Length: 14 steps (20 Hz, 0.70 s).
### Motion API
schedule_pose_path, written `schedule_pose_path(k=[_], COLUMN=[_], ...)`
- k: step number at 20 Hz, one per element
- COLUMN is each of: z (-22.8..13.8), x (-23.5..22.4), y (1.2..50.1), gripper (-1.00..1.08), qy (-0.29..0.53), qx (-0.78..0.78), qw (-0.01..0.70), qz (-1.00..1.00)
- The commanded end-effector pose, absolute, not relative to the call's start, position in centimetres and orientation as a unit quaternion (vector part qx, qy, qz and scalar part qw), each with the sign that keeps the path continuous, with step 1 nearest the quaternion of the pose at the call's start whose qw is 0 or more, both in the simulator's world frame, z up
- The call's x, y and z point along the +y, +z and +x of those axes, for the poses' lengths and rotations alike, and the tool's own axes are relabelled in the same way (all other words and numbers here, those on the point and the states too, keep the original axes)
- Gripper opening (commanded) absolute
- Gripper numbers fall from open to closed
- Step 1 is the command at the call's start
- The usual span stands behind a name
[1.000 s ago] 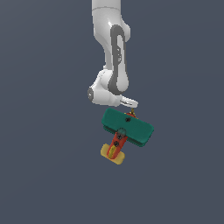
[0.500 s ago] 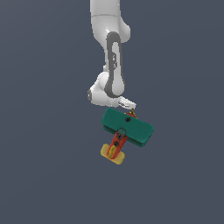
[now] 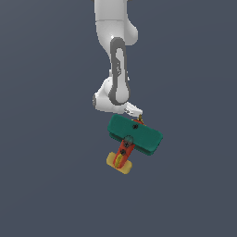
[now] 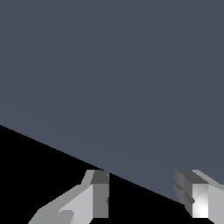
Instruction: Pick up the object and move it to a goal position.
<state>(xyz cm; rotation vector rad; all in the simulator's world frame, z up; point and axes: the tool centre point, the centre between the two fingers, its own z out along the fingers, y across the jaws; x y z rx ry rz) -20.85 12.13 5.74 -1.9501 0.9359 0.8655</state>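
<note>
The toy airplane [image 3: 134,136] has a wide teal-green wing, a red-orange body [image 3: 124,150], a yellow tail [image 3: 119,163] and black screws. It lies on the dark grey surface in the middle of the exterior view. My gripper [image 3: 134,111] sits just behind the wing's far edge and is mostly hidden by the white wrist and the wing. In the wrist view the gripper [image 4: 146,197] shows two grey fingers [image 4: 100,192] set wide apart with nothing between them. The airplane does not show in the wrist view.
The white arm [image 3: 118,69] comes down from the top of the exterior view. A flat dark grey surface [image 3: 46,139] fills the scene. The wrist view shows a black area beyond that surface's edge [image 4: 26,175].
The arm's wrist has shifted slightly down and toward the exterior view's left. The airplane has not moved.
</note>
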Motion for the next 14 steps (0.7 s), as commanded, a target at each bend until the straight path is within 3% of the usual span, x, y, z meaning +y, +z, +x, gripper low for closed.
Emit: schedule_pose_path(k=[1, 14], z=[-20.85, -19.90], x=[12.13, 11.75], y=[5.62, 5.95], gripper=[0.28, 0.28], qy=[0.341, 0.314], qx=[0.372, 0.371], qw=[0.397, 0.425], qz=[-0.767, -0.763])
